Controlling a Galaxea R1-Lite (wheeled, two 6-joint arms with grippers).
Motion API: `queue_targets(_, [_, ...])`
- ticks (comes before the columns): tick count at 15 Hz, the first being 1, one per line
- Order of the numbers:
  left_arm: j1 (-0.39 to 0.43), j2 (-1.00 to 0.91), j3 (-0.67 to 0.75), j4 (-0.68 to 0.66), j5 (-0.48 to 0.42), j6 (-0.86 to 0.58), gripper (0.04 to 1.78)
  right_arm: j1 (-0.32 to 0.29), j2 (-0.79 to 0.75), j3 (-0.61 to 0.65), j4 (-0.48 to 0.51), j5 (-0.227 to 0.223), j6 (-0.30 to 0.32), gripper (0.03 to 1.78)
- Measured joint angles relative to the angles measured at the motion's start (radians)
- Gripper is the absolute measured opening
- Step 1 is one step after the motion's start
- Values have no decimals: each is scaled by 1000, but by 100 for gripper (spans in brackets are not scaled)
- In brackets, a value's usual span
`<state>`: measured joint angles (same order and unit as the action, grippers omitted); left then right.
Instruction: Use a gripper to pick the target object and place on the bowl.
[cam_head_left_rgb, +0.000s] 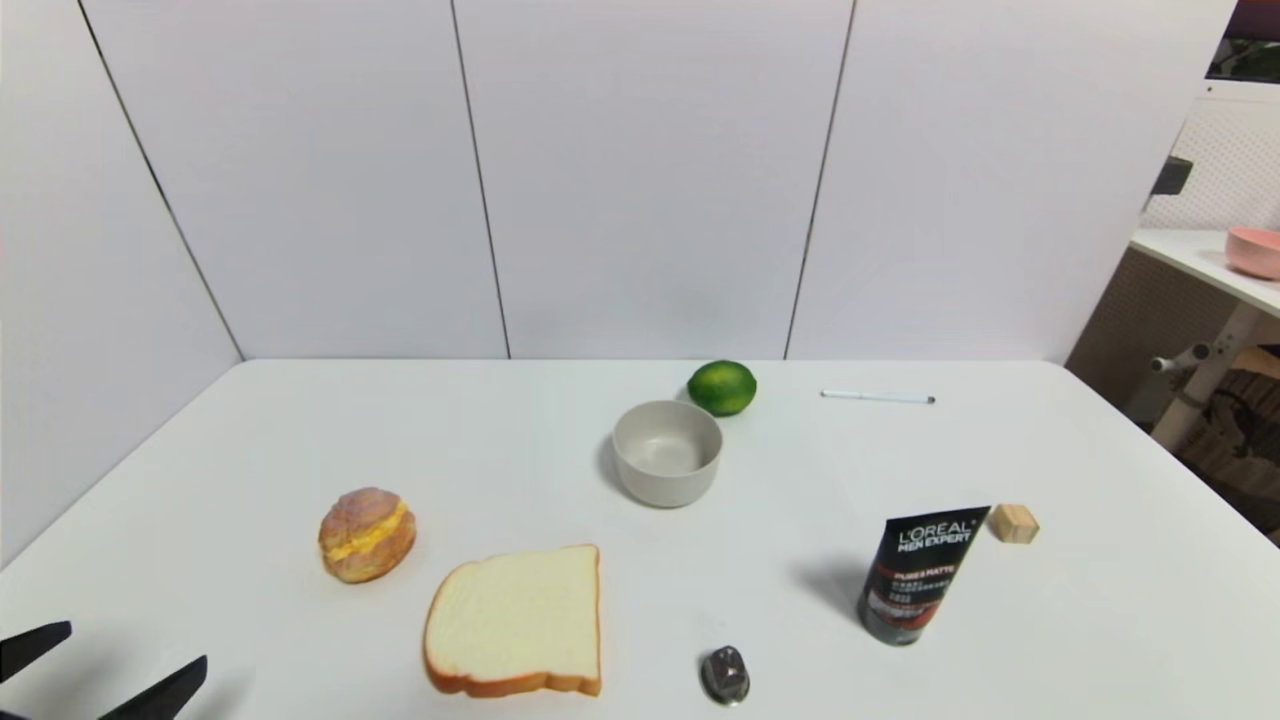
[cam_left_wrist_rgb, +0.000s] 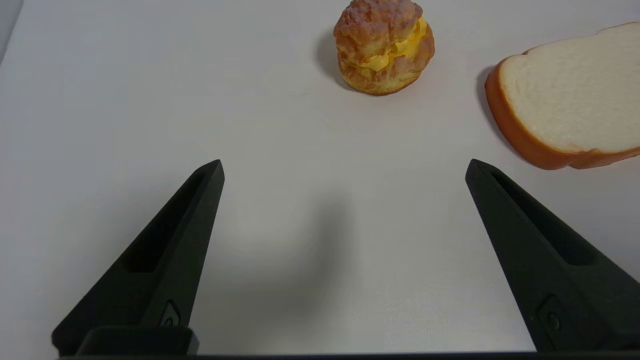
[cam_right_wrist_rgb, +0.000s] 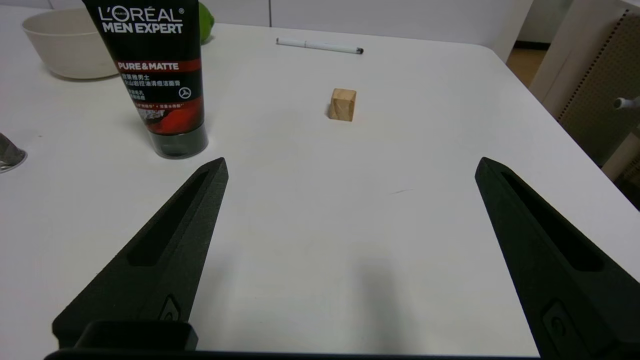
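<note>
1. The left claw (cam_left_wrist_rgb: 344, 170) is hovering low over the near left corner of the counter (cam_head_left_rgb: 250, 440), its two black fingers (cam_left_wrist_rgb: 170, 250) spread wide apart and holding nothing; in the head view only the tips are showing at the lower left edge (cam_head_left_rgb: 110, 665).
2. The bun (cam_head_left_rgb: 366, 534) is sitting on the counter ahead of the left claw and well apart from it, its yellow filling showing through the crackled brown crust; in the left wrist view it (cam_left_wrist_rgb: 384, 46) is lying beyond the gap between the fingers.
3. The bread slice (cam_head_left_rgb: 515, 622) is lying flat just beside the bun, on the bun's right.
4. The grey-beige bowl (cam_head_left_rgb: 667, 452) is standing upright and empty near the middle of the counter, well apart from the bun, with the lime (cam_head_left_rgb: 721, 387) just behind it.
5. The right claw (cam_right_wrist_rgb: 350, 167) is hanging over the right side of the counter, its fingers (cam_right_wrist_rgb: 165, 250) likewise wide apart and empty; it is not appearing in the head view.
6. A black L'Oreal tube (cam_head_left_rgb: 915, 578) is standing cap-down ahead of the right claw, with a small wooden block (cam_head_left_rgb: 1014, 523) near it and a white pen (cam_head_left_rgb: 877, 397) lying farther back.
7. A small dark metallic object (cam_head_left_rgb: 725, 674) is resting near the front edge, between the bread slice and the tube.
8. A pink bowl (cam_head_left_rgb: 1254, 251) is sitting on a separate table at the far right.
</note>
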<state>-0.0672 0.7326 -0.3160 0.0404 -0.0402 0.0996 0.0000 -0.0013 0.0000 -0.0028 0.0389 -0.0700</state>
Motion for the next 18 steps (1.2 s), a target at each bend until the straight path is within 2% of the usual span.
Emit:
queue_targets(5, [-25, 253, -183, 12, -1, 3, 171, 0, 0, 0, 0, 0, 0, 171])
queue_targets(11, [-39, 500, -378, 101, -1, 3, 171, 0, 0, 0, 0, 0, 0, 171])
queue_targets(18, [-58, 691, -628, 389, -1, 4, 171, 0, 0, 0, 0, 0, 0, 171])
